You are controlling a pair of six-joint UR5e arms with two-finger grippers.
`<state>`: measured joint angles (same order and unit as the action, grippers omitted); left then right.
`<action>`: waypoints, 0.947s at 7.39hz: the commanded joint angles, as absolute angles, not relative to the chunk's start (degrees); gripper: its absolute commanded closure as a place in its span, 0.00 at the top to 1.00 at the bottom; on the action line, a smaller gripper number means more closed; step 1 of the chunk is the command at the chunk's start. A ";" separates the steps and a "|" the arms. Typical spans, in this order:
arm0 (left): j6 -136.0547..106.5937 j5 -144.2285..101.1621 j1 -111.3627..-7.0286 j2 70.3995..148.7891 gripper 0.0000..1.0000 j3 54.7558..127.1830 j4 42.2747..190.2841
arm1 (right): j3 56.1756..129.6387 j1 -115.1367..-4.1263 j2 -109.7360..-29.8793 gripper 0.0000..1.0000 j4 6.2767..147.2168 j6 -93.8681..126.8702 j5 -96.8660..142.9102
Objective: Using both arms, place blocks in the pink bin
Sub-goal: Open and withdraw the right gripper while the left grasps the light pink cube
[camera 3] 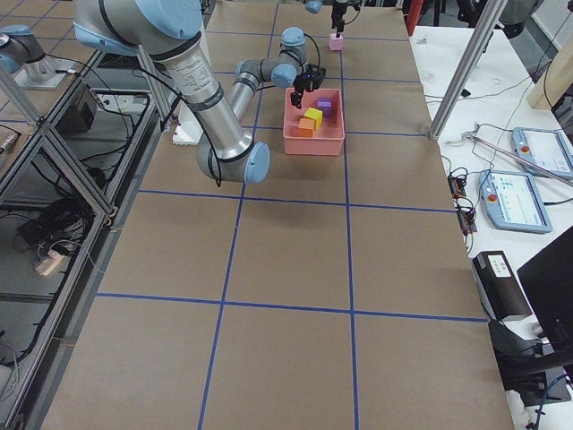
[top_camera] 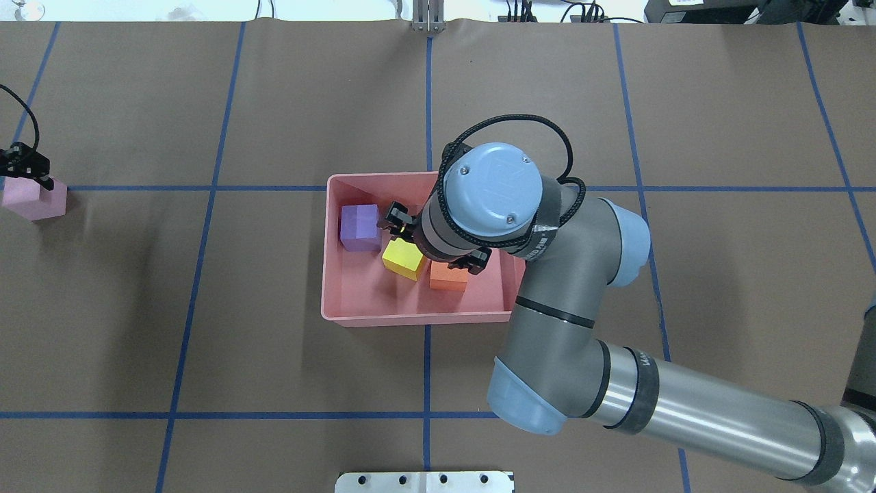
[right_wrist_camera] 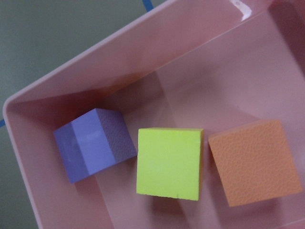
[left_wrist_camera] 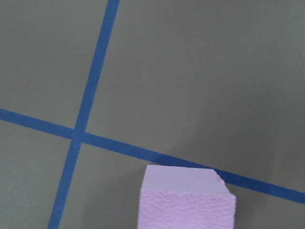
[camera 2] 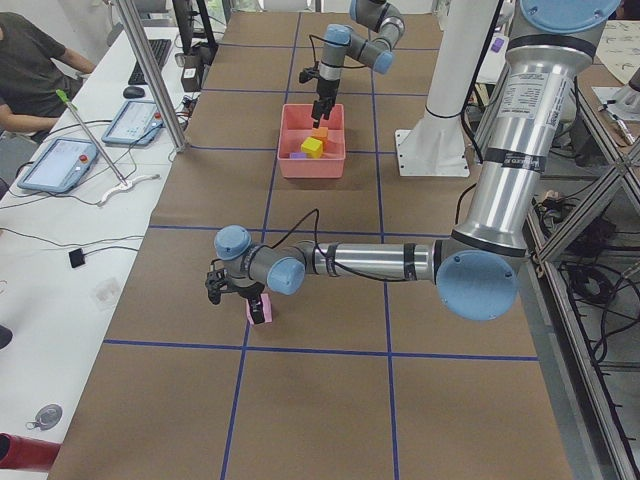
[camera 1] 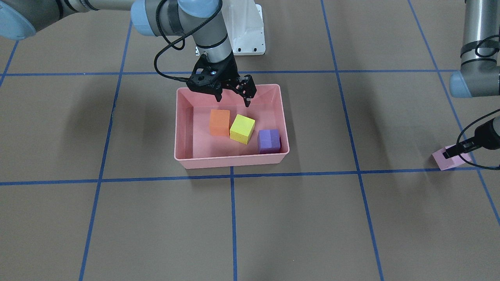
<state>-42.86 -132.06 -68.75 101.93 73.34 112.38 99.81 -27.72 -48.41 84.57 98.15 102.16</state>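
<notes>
The pink bin (camera 1: 230, 162) sits mid-table. In it lie the orange block (camera 1: 219, 122), the yellow block (camera 1: 242, 128) and the purple block (camera 1: 268, 140). All three show in the right wrist view: purple (right_wrist_camera: 90, 143), yellow (right_wrist_camera: 169, 162), orange (right_wrist_camera: 252, 162). My right gripper (camera 1: 233, 99) hangs open and empty just above the bin's far side. The pale pink-lilac block (camera 1: 449, 162) rests on the table far out on my left. My left gripper (camera 1: 455, 151) is down at its top. I cannot tell whether it grips the block (left_wrist_camera: 186, 200).
Blue tape lines (camera 1: 233, 218) divide the brown table into squares. The white pedestal base (camera 1: 248, 29) stands behind the bin. In the exterior left view a metal post (camera 2: 150, 70), tablets (camera 2: 60, 165) and a seated person (camera 2: 30, 70) are on a side table.
</notes>
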 commanded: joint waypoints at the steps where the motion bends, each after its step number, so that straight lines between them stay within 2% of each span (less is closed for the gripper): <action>1: -44.30 -131.75 -66.63 101.95 0.99 69.98 116.69 | 102.73 -30.22 -51.49 1.00 84.73 98.00 102.48; 2: -44.47 -131.84 -66.62 101.87 0.63 68.13 119.76 | 103.79 -33.37 -52.81 1.00 84.73 98.00 105.09; 3: -44.73 -132.36 -66.62 102.74 0.05 69.51 119.19 | 105.45 -37.14 -55.26 1.00 84.64 97.91 109.64; 4: -49.35 -136.45 -66.62 103.27 0.00 73.70 118.31 | 107.12 -40.92 -57.63 1.00 84.64 96.60 113.69; 6: -63.83 -140.71 -66.10 109.57 0.00 83.97 110.87 | 109.59 -48.40 -63.95 1.00 84.64 87.85 120.82; 7: -74.86 -141.50 -62.00 113.34 0.00 88.90 109.61 | 109.77 -50.52 -67.20 1.00 84.55 83.02 121.28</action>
<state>-63.16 -140.13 -65.31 109.01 82.63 112.32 108.97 -47.09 -63.05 84.62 88.85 119.22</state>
